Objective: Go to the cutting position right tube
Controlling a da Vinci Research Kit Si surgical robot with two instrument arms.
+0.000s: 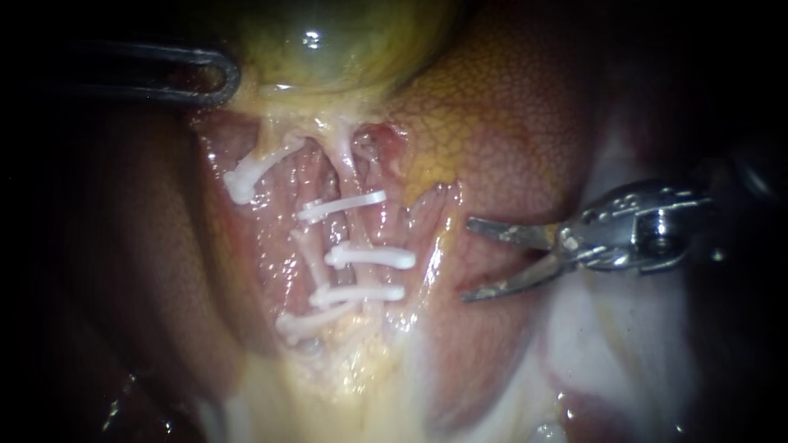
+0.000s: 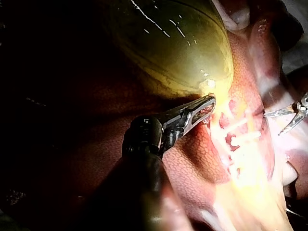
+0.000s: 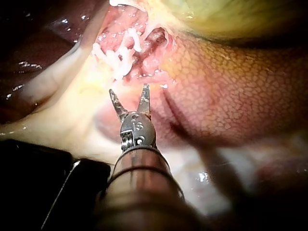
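Jaws of my right instrument gape wide and hold nothing, over liver to the right of the clipped right tube, apart from its three clips. The endoscope and right wrist views show them pointing straight at the clips. My left instrument lies beside the gallbladder, far left.

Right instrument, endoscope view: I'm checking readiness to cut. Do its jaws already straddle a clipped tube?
No, the right instrument has its jaws open with only bare tissue between them, apart from the clips.
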